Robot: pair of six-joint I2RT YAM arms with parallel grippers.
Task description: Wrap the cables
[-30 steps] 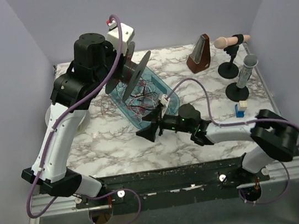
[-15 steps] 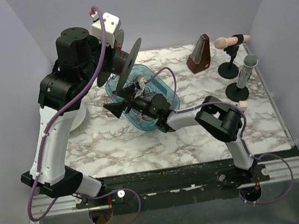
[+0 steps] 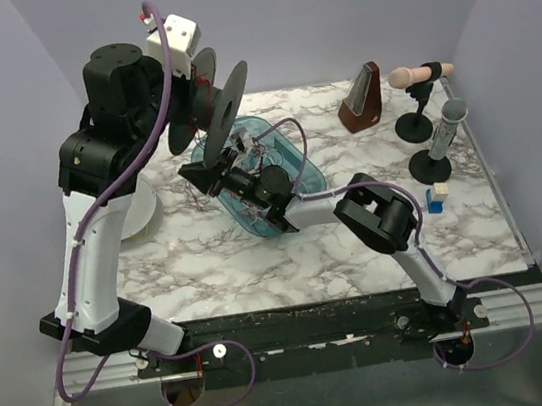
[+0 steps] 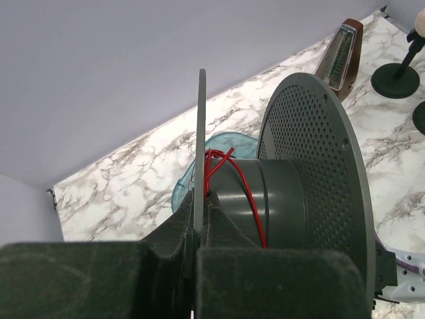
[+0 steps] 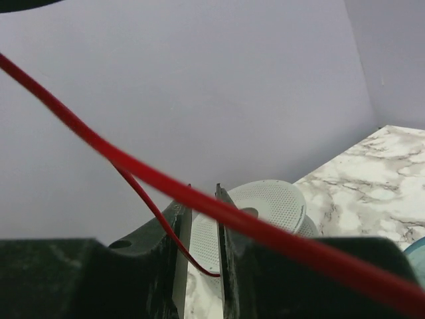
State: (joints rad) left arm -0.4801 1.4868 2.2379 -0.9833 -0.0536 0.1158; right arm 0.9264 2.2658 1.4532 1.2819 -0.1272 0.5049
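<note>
My left gripper (image 3: 200, 84) holds a black spool (image 3: 221, 99) high over the back left of the table. In the left wrist view that gripper (image 4: 201, 199) is shut on the spool's thin flange (image 4: 201, 133). A red cable (image 4: 247, 193) lies wound on the hub. More thin cables (image 3: 256, 153) lie looped in the teal tray (image 3: 301, 185). My right gripper (image 3: 202, 175) reaches over the tray's left end, below the spool. In the right wrist view its jaws (image 5: 202, 199) stand a narrow gap apart, and a thin red cable (image 5: 192, 260) hangs loose across that gap.
A white perforated spool (image 3: 140, 206) lies at the table's left edge, also seen as the white disc (image 5: 265, 203). A brown metronome (image 3: 363, 99), two microphones on stands (image 3: 420, 76) (image 3: 442, 143) and a blue block (image 3: 437, 198) stand at the right.
The left arm has raised the spool up and to the left. The right arm swung left across the tray to below the spool, and its jaws narrowed from wide open.
</note>
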